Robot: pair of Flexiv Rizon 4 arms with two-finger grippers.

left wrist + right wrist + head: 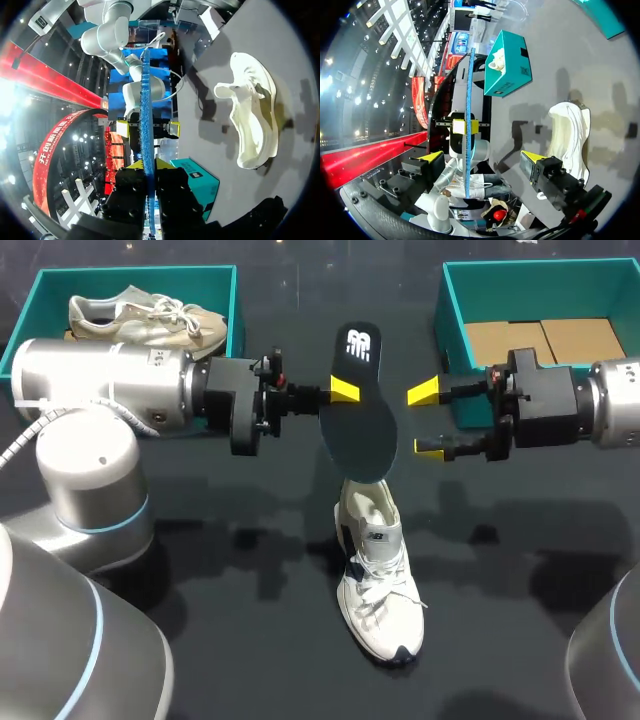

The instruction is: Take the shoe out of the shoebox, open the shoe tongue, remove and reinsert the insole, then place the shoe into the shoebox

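Head view: the left gripper clamps the insole upright above the black worktop. The right gripper gapes open just right of it. The white shoe lies nearer.

Left wrist view: the insole stands edge-on in its grasp.

Right wrist view: the shoe lies on the worktop beside the gripper.

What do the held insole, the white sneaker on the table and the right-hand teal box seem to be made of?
Thin dark insole in the left end effector: probably foam under a matte fabric top; its edge shows blue. White lace-up sneaker: apparently matte mesh and suede-like panels, woven laces. Teal rectangular shoebox: likely coated cardboard; bare brown flaps show inside.
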